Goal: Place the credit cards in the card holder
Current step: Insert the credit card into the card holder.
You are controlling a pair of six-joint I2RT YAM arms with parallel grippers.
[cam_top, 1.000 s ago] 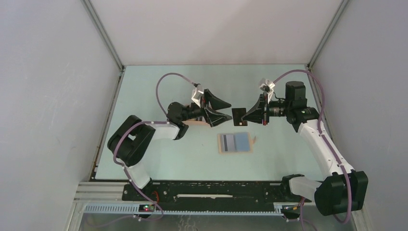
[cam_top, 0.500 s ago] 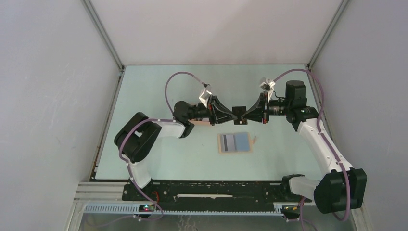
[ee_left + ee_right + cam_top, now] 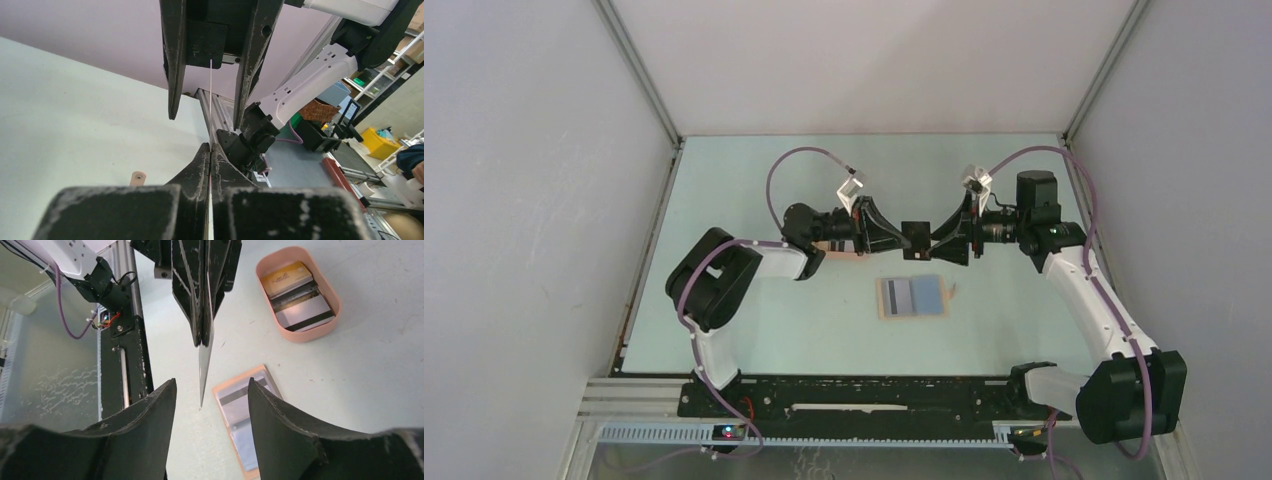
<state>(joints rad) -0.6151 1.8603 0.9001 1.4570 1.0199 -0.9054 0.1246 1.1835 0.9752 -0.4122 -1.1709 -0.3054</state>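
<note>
While left end effector (image 3: 210, 152) clamps a black card (image 3: 917, 241) beyond the card holder (image 3: 883, 298), right end effector (image 3: 211, 385) gapes — likely stiff, slick; pinch faces.

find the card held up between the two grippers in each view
top external: card, dark, in mid-air at centre
left wrist: edge-on, a thin pale line up the middle
right wrist: edge-on sliver below top centre
shared landmark: left gripper shut on it
</note>
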